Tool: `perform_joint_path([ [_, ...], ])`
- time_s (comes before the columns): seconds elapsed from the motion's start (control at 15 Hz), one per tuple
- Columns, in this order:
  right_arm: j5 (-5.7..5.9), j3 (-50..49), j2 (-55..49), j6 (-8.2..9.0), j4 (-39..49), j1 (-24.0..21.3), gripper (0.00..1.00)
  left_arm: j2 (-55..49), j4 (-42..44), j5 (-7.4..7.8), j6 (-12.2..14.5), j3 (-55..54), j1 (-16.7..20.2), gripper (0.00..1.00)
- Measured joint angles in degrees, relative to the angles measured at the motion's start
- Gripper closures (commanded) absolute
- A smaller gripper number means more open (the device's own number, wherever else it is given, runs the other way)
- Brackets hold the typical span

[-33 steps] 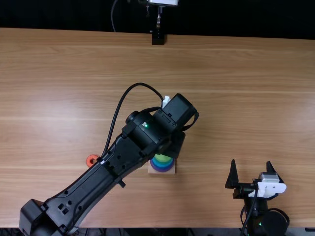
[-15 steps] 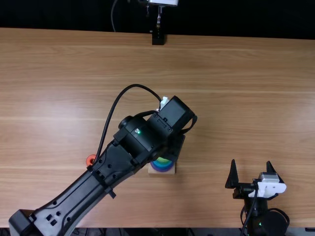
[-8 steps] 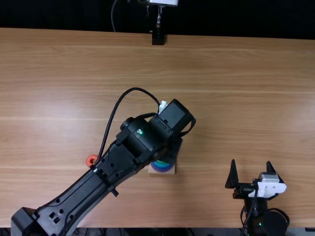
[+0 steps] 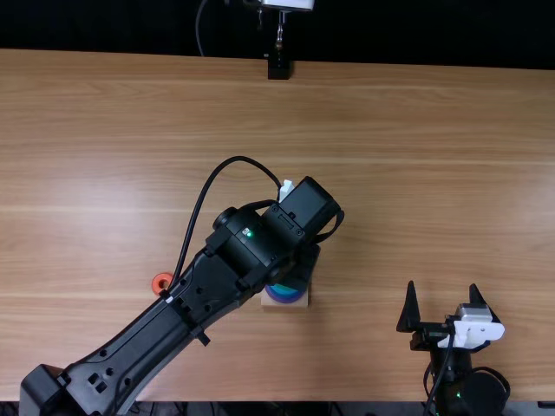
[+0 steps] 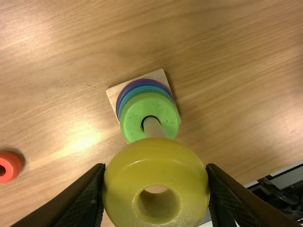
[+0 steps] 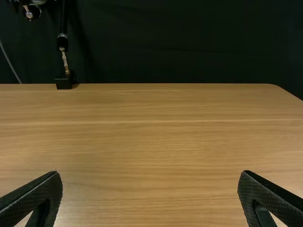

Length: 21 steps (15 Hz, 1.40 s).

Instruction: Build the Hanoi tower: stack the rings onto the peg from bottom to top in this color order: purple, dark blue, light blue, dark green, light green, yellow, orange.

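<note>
So the left tool (image 5: 155,166) has the yellow ring (image 5: 154,158) pinched by its outer sides, which I'd guess is to leave the hole free for the peg (image 5: 154,128) standing just beyond it. Makes sense, since the light green ring (image 5: 137,109) is topmost on there and yellow's next; the orange ring (image 4: 162,282) sits off on the table (image 4: 173,113) for last, and the right tool (image 6: 150,174) is just wide open, nothing in it.
</note>
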Motion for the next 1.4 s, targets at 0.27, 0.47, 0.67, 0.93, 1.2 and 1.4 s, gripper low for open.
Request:
perform_joint_path([
  [0.27, -0.02, 0.0, 0.0, 0.0, 0.0, 0.0, 0.0, 0.5, 0.5, 0.0, 0.0, 0.0, 0.0, 1.0],
  [0.47, -0.02, 0.0, 0.0, 0.07, 0.0, 0.0, 0.0, 0.5, 0.7, -0.02, 0.0, 0.0, 0.0, 1.0],
  [0.67, 0.0, 0.0, 0.0, 0.02, 0.0, 0.0, 0.0, 2.5, 0.7, -0.04, 0.0, 1.4, 0.0, 1.0],
  [0.93, -0.02, 0.0, 0.0, 0.02, 0.0, 0.0, 0.0, 3.6, 0.4, -0.02, 0.0, 2.9, 0.0, 1.0],
  [1.2, -0.02, 0.0, 0.0, 0.02, 0.0, 0.0, 0.0, 3.6, 0.0, 0.11, 0.0, 2.9, 0.4, 0.0],
  [1.4, 0.0, 0.0, 0.0, 0.0, 0.0, 0.0, 0.0, 3.6, -0.9, 0.22, 0.0, 2.9, 3.0, 0.0],
])
